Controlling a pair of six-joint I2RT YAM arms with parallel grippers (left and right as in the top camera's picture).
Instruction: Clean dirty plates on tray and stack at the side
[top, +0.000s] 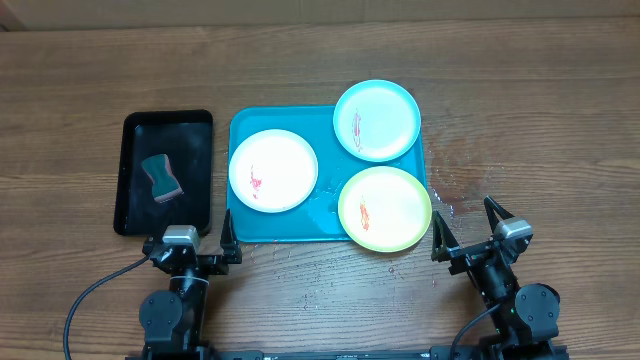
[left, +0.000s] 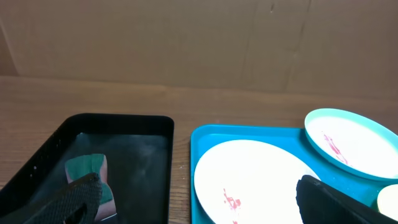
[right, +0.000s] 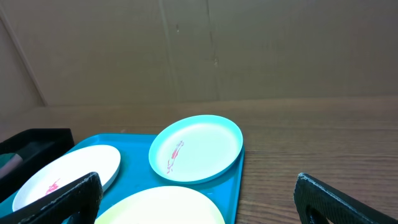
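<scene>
1. Looking down from overhead, the whole layout shows at once: the teal tray (top: 243, 226) lies mid-table (top: 560, 120), with the black tray (top: 196, 150) just to its left and apart from it.
2. Three plates sit on the teal tray, each with a red-orange smear. The white plate (top: 273, 170) is at its left, the mint plate (top: 376, 120) at the far right corner and the yellow-green plate (top: 385, 208) at the near right corner. The last two overhang the rim.
3. Only the overhead view shows both arms. The left gripper (top: 190, 243) sits at the near edge before the gap between the two trays. The right gripper (top: 465, 225) is near the yellow-green plate, off the teal tray. Both have their jaws spread wide and hold nothing.
4. The left wrist view shows its dark fingers (left: 68, 202) at the bottom corners. Between them are the black tray's wet-looking floor and a green-topped sponge (top: 161, 178). The yellow-green plate is only a sliver there.
5. The right wrist view shows the mint plate tilted on the rim, which the overhead hides. The sponge cannot be made out there.
6. Both wrist views show a brown board (left: 186, 43) behind the table.
</scene>
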